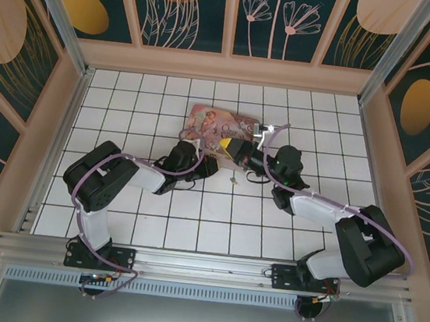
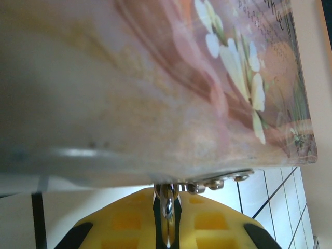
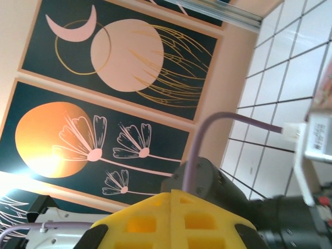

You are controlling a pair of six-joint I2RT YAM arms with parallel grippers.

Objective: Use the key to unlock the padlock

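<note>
L jaws clamped on thin silvery metal piece, key or shackle, I can't tell which, at rim of pink tin, beside bead chain. R jaws together, near tin.

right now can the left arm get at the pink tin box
Probably yes: the left gripper sits right at the edge of the pink tin box, nothing between them, though its jaws are shut on a thin silvery piece.
</note>
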